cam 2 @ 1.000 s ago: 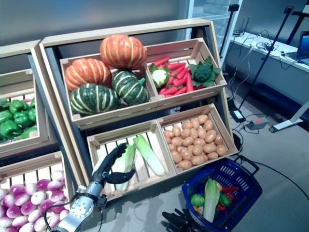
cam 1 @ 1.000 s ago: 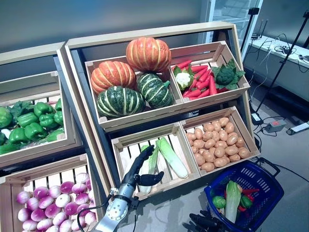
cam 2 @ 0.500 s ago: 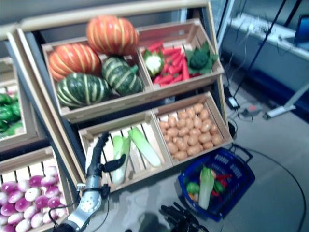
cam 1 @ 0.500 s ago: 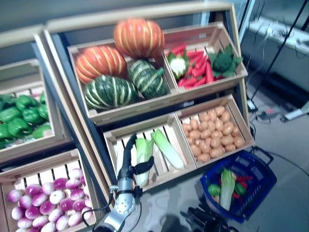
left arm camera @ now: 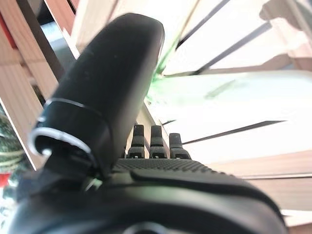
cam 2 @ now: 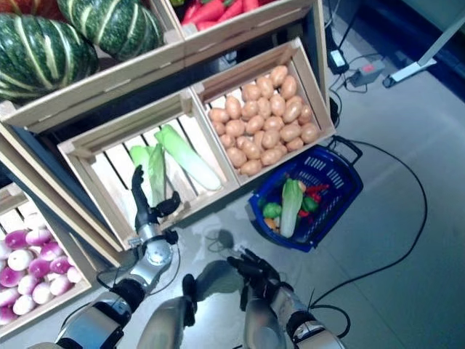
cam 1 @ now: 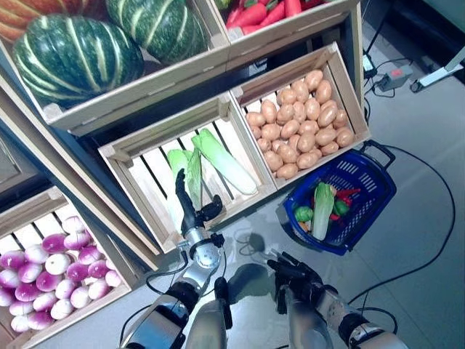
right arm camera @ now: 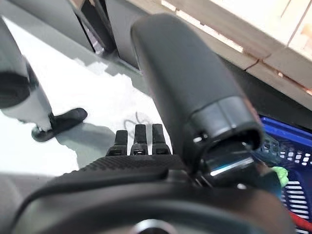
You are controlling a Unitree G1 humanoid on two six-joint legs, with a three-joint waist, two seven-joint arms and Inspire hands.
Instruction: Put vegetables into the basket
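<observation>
A blue basket (cam 1: 378,188) stands on the floor at the right. A pale green cabbage (cam 1: 322,211), a green pepper (cam 1: 304,214) and red chillies (cam 1: 348,194) lie in it. My left hand (cam 1: 190,211) is open in the lower wooden crate (cam 1: 131,149), with straight fingers against a pale green cabbage (cam 1: 190,171). A second cabbage (cam 1: 225,161) lies beside that one. In the left wrist view the cabbage (left arm camera: 229,92) shows just past my fingers (left arm camera: 153,141). My right hand (cam 1: 294,276) is open and empty, low over the floor to the left of the basket.
A crate of potatoes (cam 1: 305,116) stands right of the cabbage crate, just behind the basket. A crate of purple onions (cam 1: 51,269) is at the lower left. Pumpkins (cam 1: 73,54) fill the shelf above. Cables (cam 1: 429,182) run over the floor at the right.
The camera has tilted down, so the whole stand has shifted up in the picture. My left hand stays beside the cabbage in the crate. My right hand shows more fully.
</observation>
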